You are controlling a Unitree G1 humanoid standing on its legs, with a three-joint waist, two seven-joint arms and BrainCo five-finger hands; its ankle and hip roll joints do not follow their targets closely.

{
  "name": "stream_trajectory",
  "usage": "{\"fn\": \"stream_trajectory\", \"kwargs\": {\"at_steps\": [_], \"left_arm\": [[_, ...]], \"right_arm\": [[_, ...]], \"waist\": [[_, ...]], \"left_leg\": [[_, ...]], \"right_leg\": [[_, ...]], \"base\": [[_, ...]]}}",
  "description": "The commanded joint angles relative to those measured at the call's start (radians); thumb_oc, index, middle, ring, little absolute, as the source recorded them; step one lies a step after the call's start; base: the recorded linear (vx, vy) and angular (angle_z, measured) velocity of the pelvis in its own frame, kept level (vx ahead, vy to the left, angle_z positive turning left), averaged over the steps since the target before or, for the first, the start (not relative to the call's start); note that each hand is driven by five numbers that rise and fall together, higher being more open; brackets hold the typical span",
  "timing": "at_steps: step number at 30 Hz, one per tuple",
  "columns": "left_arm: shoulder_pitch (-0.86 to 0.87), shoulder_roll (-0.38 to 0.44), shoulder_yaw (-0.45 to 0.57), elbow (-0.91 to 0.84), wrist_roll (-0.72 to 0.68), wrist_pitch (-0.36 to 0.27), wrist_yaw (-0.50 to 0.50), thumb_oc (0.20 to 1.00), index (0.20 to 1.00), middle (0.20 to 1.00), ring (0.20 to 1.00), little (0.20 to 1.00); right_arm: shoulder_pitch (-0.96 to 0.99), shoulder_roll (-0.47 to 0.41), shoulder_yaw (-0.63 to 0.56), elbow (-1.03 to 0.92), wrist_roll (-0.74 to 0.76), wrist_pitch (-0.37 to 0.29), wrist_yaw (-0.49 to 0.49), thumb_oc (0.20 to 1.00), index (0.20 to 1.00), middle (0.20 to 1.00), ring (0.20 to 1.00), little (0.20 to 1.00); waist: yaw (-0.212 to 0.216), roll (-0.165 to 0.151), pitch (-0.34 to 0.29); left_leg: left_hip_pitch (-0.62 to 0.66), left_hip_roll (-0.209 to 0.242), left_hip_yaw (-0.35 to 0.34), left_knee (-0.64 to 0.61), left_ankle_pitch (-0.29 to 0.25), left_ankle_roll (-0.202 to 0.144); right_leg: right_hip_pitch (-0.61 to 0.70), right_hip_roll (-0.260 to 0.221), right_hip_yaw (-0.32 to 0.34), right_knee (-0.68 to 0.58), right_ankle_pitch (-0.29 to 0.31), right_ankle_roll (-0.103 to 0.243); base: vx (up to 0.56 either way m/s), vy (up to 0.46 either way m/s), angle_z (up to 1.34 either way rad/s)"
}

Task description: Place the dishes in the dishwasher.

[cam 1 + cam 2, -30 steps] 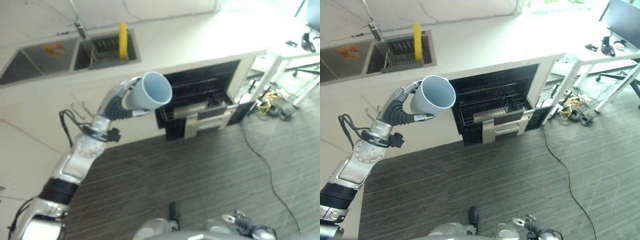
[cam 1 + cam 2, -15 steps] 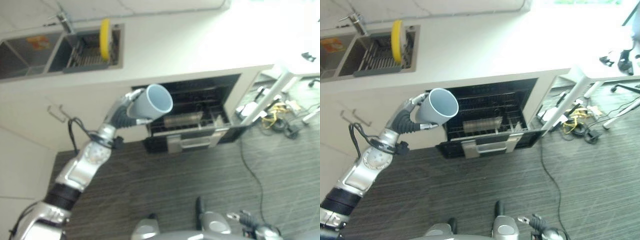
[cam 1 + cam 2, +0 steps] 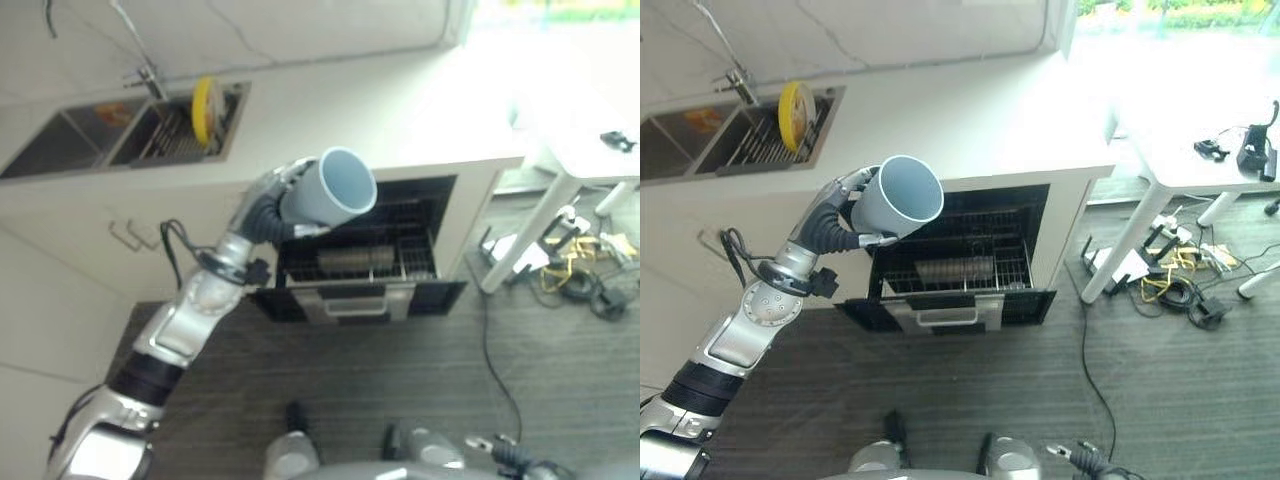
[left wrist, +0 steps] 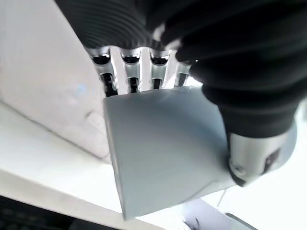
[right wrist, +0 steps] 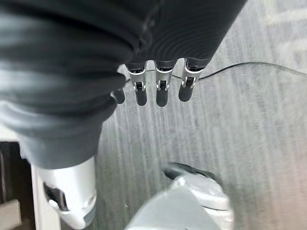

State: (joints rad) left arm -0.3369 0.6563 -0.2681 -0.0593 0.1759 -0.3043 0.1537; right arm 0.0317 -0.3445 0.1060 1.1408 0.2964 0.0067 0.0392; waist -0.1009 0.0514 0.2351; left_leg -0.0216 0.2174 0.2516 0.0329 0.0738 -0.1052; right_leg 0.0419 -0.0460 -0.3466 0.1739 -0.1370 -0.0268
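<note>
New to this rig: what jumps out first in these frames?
The left hand grips a pale blue cup, open mouth tipped up, held above the open dishwasher with its wire rack pulled out under the white counter. A yellow plate stands upright in the sink's drying rack.

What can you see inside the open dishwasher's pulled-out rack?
Inside the dishwasher rack lies one ribbed cylindrical item. The rack's left end shows below the cup in the left hand.

Matt, smooth cup (image 3: 335, 190) — plastic, probably; wire dishwasher rack (image 3: 960, 262); ribbed carpet (image 3: 1160, 380).
</note>
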Motion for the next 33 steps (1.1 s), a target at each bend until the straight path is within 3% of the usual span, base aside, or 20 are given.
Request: {"fn": "stream_trajectory", "kwargs": {"at_steps": [1, 4, 8, 11, 15, 19, 21, 22, 23, 26, 28, 33], "left_arm": [[-0.053, 0.008, 0.060, -0.024, -0.006, -0.031, 0.029, 0.200, 0.200, 0.200, 0.200, 0.200], [-0.058, 0.017, 0.045, 0.000, 0.020, -0.042, 0.032, 0.200, 0.200, 0.200, 0.200, 0.200], [-0.042, 0.015, 0.070, -0.015, 0.030, -0.011, 0.044, 0.200, 0.200, 0.200, 0.200, 0.200], [-0.016, 0.025, 0.077, -0.032, 0.005, -0.024, 0.064, 0.200, 0.200, 0.200, 0.200, 0.200], [-0.035, 0.030, 0.073, -0.031, -0.078, -0.015, 0.070, 0.200, 0.200, 0.200, 0.200, 0.200], [-0.003, -0.004, 0.093, 0.007, -0.132, -0.056, 0.122, 0.200, 0.200, 0.200, 0.200, 0.200], [0.015, -0.036, 0.100, 0.017, -0.212, -0.054, 0.121, 0.200, 0.200, 0.200, 0.200, 0.200], [0.029, -0.067, 0.105, 0.024, -0.270, -0.036, 0.120, 0.200, 0.200, 0.200, 0.200, 0.200], [0.051, -0.121, 0.108, 0.049, -0.346, 0.020, 0.143, 0.200, 0.200, 0.200, 0.200, 0.200], [0.083, -0.221, 0.109, 0.120, -0.502, 0.046, 0.171, 0.200, 0.200, 0.200, 0.200, 0.200], [0.109, -0.268, 0.112, 0.156, -0.492, 0.015, 0.215, 0.200, 0.200, 0.200, 0.200, 0.200], [0.136, -0.290, 0.111, 0.150, -0.445, -0.021, 0.298, 0.200, 0.200, 0.200, 0.200, 0.200]], "right_arm": [[0.020, 0.002, -0.030, -0.023, 0.054, -0.003, -0.018, 1.000, 1.000, 1.000, 1.000, 1.000], [0.040, 0.021, -0.056, -0.039, 0.056, 0.009, -0.009, 1.000, 1.000, 1.000, 1.000, 1.000], [0.033, 0.042, -0.040, -0.025, 0.031, 0.001, 0.014, 1.000, 1.000, 1.000, 1.000, 1.000], [0.017, 0.020, -0.039, -0.032, 0.027, -0.037, 0.016, 1.000, 1.000, 1.000, 1.000, 1.000], [0.027, -0.001, -0.044, -0.102, 0.104, -0.081, 0.028, 1.000, 1.000, 1.000, 1.000, 1.000], [0.097, -0.010, -0.060, -0.342, 0.262, -0.093, 0.071, 1.000, 1.000, 1.000, 1.000, 1.000], [0.129, -0.006, -0.074, -0.449, 0.267, -0.116, 0.097, 1.000, 1.000, 1.000, 1.000, 1.000], [0.147, -0.002, -0.081, -0.511, 0.272, -0.132, 0.101, 1.000, 1.000, 1.000, 1.000, 1.000], [0.178, 0.007, -0.095, -0.620, 0.281, -0.152, 0.105, 1.000, 1.000, 1.000, 1.000, 1.000], [0.222, 0.018, -0.117, -0.782, 0.290, -0.183, 0.105, 1.000, 1.000, 1.000, 1.000, 1.000], [0.245, 0.009, -0.146, -0.914, 0.305, -0.201, 0.097, 1.000, 1.000, 1.000, 1.000, 1.000], [0.259, -0.011, -0.183, -1.086, 0.290, -0.252, 0.068, 1.000, 1.000, 1.000, 1.000, 1.000]], "waist": [[0.024, 0.010, 0.015], [0.018, 0.009, 0.025], [0.025, -0.011, 0.024], [0.025, 0.000, 0.018], [0.015, -0.003, 0.013], [-0.019, -0.029, 0.013], [-0.034, -0.041, 0.010], [-0.043, -0.049, 0.010], [-0.059, -0.060, 0.006], [-0.081, -0.080, 0.003], [-0.097, -0.095, 0.002], [-0.117, -0.103, -0.001]], "left_leg": [[0.039, -0.059, -0.007, 0.017, -0.058, 0.025], [0.046, -0.093, -0.050, 0.020, -0.080, 0.058], [0.063, -0.090, -0.051, 0.002, -0.084, 0.049], [0.073, -0.057, -0.030, -0.027, -0.051, 0.025], [0.067, -0.044, -0.028, -0.023, -0.045, 0.021], [0.087, -0.041, -0.004, -0.010, -0.059, 0.024], [0.100, -0.044, 0.008, -0.014, -0.065, 0.028], [0.107, -0.046, 0.014, -0.016, -0.070, 0.032], [0.114, -0.050, 0.025, -0.016, -0.076, 0.039], [0.127, -0.055, 0.046, -0.012, -0.088, 0.046], [0.142, -0.061, 0.071, -0.007, -0.103, 0.053], [0.150, -0.066, 0.104, -0.002, -0.118, 0.065]], "right_leg": [[0.028, -0.112, 0.041, 0.114, -0.055, 0.130], [-0.050, -0.126, 0.085, 0.258, -0.024, 0.160], [-0.003, -0.134, 0.078, 0.024, 0.028, 0.165], [0.002, -0.114, 0.083, 0.009, 0.024, 0.159], [0.011, -0.106, 0.084, 0.018, 0.001, 0.146], [0.016, -0.124, 0.086, 0.005, 0.024, 0.159], [0.016, -0.129, 0.094, -0.005, 0.038, 0.170], [0.017, -0.131, 0.101, -0.011, 0.043, 0.175], [0.013, -0.134, 0.112, -0.022, 0.057, 0.183], [0.006, -0.140, 0.131, -0.038, 0.079, 0.197], [0.000, -0.149, 0.146, -0.055, 0.104, 0.211], [-0.014, -0.150, 0.168, -0.069, 0.121, 0.218]], "base": [[0.10, 0.149, -0.21], [0.10, 0.018, -0.04], [0.10, -0.213, 0.26], [0.04, -0.048, 0.00], [0.01, -0.011, -0.07], [-0.01, -0.030, -0.05], [-0.01, -0.045, -0.05], [-0.02, -0.043, -0.25], [-0.03, -0.040, -0.35], [-0.04, -0.029, -0.35], [-0.04, -0.020, -0.28], [-0.04, 0.020, -0.34]]}}
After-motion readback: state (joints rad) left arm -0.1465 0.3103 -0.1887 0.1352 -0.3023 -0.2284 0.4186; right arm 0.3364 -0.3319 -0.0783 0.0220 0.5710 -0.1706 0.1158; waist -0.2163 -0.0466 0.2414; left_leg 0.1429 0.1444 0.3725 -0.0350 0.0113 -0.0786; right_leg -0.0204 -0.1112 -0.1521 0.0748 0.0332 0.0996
